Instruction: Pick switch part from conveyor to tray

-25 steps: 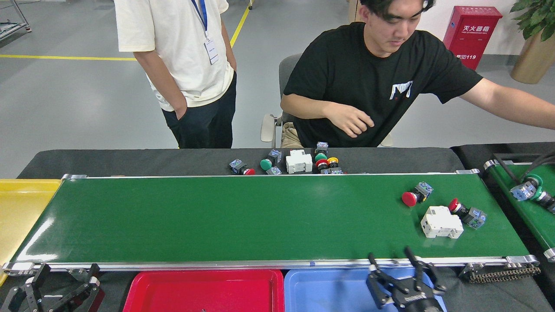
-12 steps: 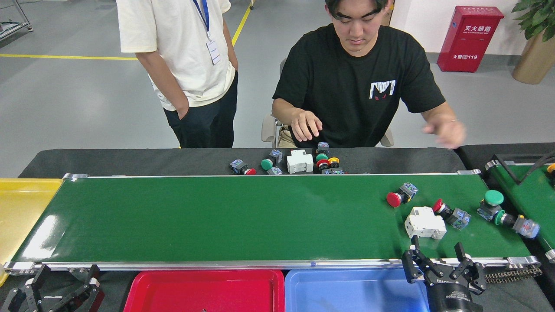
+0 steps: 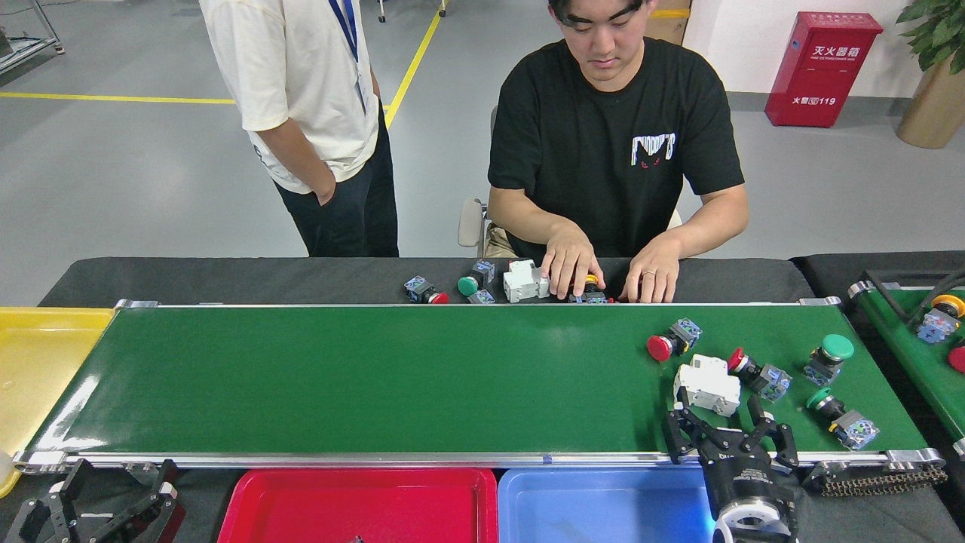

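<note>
White plastic, blocky and rigid, the breaker-like switch part (image 3: 707, 385) lies on the conveyor (image 3: 392, 377) at the lower right of the frame, just above the right end effector (image 3: 730, 435). That end effector stands with its fingers spread apart and empty, reaching over the near rail toward the part, not yet touching it as far as I can judge.

It looks light and stiff, with flat faces that should take a pinch well; smooth moulded sides could slip, so the two long flat sides seem the best hold, away from the stepped corners. A red push-button switch (image 3: 756, 371) lies just beside it on the right, close enough to be nudged. Another red button (image 3: 671, 343) sits above, two green buttons (image 3: 828, 357) further right.

The blue tray (image 3: 603, 501) and red tray (image 3: 362, 501) are cut off by the bottom edge. The left end effector (image 3: 105, 501) at the lower left also looks open, though partly cropped. A seated person's hands (image 3: 573, 264) cover some spare parts on the counter (image 3: 226, 279).
</note>
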`<state>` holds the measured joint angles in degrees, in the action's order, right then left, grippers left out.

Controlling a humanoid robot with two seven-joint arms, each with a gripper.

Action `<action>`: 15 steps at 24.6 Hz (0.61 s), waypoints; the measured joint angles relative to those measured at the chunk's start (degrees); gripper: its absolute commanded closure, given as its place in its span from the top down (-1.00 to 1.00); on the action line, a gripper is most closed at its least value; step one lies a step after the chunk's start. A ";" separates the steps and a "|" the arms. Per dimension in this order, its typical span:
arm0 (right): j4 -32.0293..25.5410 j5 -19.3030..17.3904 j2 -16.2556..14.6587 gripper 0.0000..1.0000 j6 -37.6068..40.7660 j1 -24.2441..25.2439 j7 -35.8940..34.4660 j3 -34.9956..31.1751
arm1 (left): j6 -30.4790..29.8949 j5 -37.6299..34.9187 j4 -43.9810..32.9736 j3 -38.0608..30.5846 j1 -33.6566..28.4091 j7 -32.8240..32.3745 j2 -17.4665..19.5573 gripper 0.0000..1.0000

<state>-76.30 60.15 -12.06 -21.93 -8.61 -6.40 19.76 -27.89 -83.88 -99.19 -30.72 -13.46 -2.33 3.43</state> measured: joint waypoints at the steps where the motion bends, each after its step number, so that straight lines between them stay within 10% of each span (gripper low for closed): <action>1: 1.87 0.00 0.94 0.96 0.67 -1.05 0.02 0.01 | -0.02 0.00 0.00 0.02 0.01 0.00 0.00 1.00; 5: 6.48 0.33 3.34 0.38 2.06 -4.27 0.02 0.12 | -0.04 -0.01 0.00 0.19 0.02 0.00 0.01 1.00; 9: 7.02 1.72 3.46 -0.91 3.14 -4.87 0.19 1.97 | -0.04 -0.01 0.00 0.21 0.05 0.00 0.01 1.00; 15: 6.53 1.89 3.46 -0.98 7.29 -4.90 0.87 2.20 | -0.05 -0.02 0.00 0.13 0.11 0.00 0.01 1.00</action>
<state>-69.77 62.04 -8.61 -14.64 -13.50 -5.53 21.96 -27.94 -83.90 -99.19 -30.59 -13.35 -2.33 3.44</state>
